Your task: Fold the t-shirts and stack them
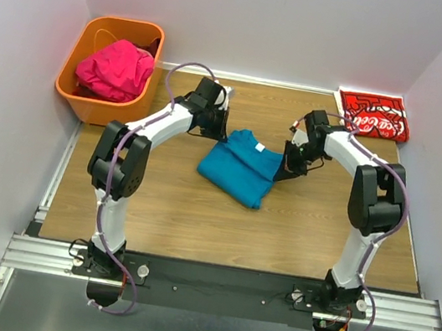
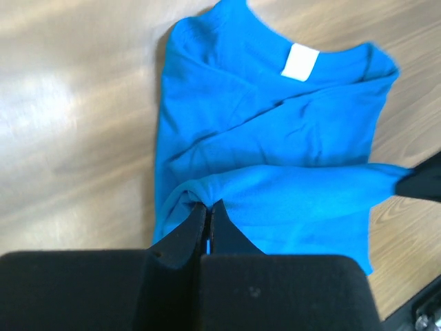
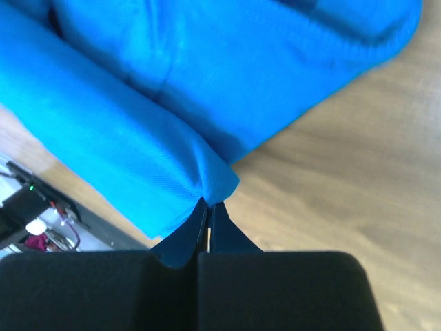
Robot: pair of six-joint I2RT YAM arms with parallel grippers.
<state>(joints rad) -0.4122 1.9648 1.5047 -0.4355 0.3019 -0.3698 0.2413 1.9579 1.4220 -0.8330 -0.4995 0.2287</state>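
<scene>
Since your left pincer (image 2: 209, 205) and right pincer (image 3: 209, 203) are each clamped on one edge of the blue shirt (image 1: 238, 167) — it lies in the middle of the table (image 1: 163, 207) — carry both level and in step, edge taut, then lay it down square
</scene>
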